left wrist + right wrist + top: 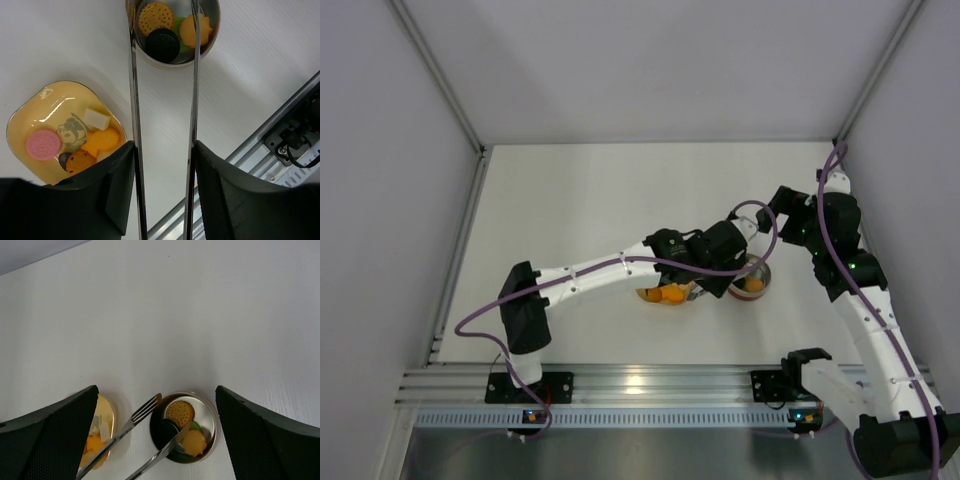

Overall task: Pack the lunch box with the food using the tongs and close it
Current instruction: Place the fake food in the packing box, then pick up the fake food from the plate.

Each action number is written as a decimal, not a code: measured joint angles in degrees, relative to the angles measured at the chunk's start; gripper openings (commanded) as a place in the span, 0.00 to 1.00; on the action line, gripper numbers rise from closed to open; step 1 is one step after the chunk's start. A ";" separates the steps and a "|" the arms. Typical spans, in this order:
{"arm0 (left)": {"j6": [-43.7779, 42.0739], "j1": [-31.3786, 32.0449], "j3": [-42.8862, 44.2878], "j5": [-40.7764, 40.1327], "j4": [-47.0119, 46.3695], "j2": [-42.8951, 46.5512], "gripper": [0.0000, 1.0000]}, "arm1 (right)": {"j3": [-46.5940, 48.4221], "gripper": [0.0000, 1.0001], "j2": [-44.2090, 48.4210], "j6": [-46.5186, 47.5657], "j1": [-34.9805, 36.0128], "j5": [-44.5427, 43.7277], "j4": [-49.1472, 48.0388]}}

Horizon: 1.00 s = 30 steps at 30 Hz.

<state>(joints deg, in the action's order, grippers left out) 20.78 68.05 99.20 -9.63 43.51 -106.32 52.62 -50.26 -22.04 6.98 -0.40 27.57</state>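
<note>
My left gripper (pixel 164 150) is shut on the tongs (pixel 134 125); its two fingers press the silver arms from outside. The arms stand spread apart, and their forked tips reach over the lunch box (pixel 172 64). One tip is at the box's left rim and the other is above the orange piece. The box holds food: a tan biscuit (pixel 155 17), a black cookie (pixel 162 44), an orange piece (pixel 187 30) and some green. In the right wrist view, my right gripper (pixel 156 388) hangs open and empty above the lunch box (pixel 212 415) and the tongs (pixel 135 420).
A yellow dish (pixel 30 115) left of the box holds a pink cookie (pixel 43 144), a white cube (pixel 96 119), an orange fish shape (pixel 101 141) and a brown cookie (pixel 80 161). An aluminium rail (pixel 640 385) runs along the near edge. White walls enclose the table.
</note>
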 measured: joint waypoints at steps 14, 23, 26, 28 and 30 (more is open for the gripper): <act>5.03 -0.02 -9.35 -10.38 4.98 22.03 0.55 | 0.00 0.99 0.00 -0.07 0.00 0.22 -0.04; 11.69 -0.02 -20.98 -10.14 10.05 24.85 0.54 | 0.00 1.00 -0.31 -0.09 0.00 1.05 -0.11; 13.20 -0.02 -22.80 -8.98 10.45 25.20 0.54 | 0.00 0.99 -0.57 -0.20 0.00 1.29 -0.11; 13.97 -0.02 -23.76 -8.41 10.47 25.64 0.54 | -0.02 1.00 -0.61 -0.24 0.00 1.46 -0.15; 14.43 -0.02 -24.39 -7.93 10.38 25.92 0.54 | -0.04 0.99 -0.72 -0.24 0.02 1.64 -0.17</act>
<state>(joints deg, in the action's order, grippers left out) 35.20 68.03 74.81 -17.56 53.89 -80.40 52.58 -50.98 -22.28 7.01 1.23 27.40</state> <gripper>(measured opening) 0.545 0.993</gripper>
